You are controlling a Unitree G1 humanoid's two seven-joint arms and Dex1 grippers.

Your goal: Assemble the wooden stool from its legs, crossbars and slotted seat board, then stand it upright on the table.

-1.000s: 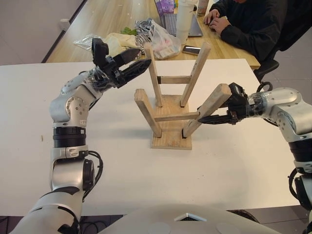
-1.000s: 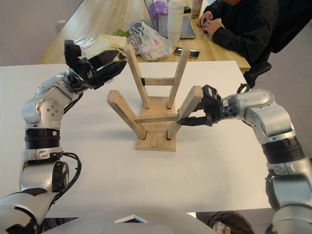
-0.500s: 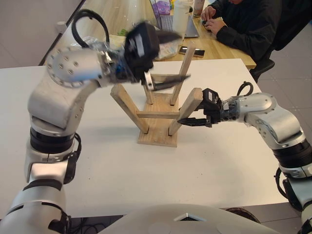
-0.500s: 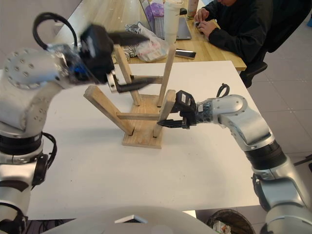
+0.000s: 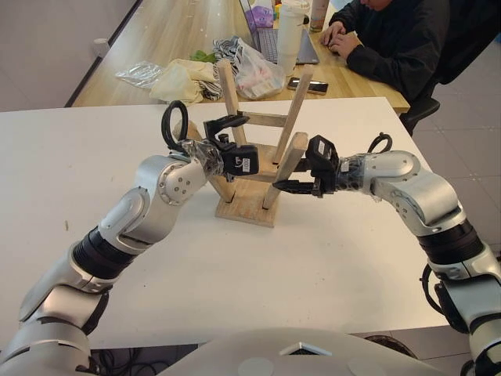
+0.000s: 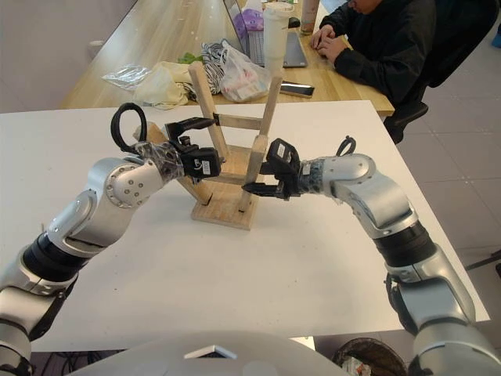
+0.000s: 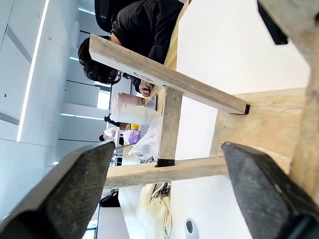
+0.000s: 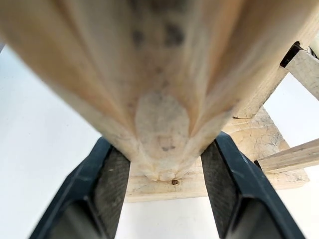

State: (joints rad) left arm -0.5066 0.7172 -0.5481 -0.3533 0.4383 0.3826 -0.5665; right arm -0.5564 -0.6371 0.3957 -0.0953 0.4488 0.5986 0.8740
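Note:
The wooden stool lies upside down, its seat board flat on the white table and its legs pointing up. My right gripper is shut on the near right leg; in the right wrist view that leg sits clamped between both fingers. My left gripper is open at the stool's left side, by the near left leg and low crossbar. From the left wrist, its spread fingers frame the far legs and upper crossbar.
Behind the white table runs a wooden table with plastic bags, a laptop, a tall cup and a phone. A seated person is at its right end. Bare tabletop lies in front of the stool.
My left arm has swung down from high beside the far left leg and brought its open gripper in against the stool's left side. The right gripper stays on its leg. The camera has shifted.

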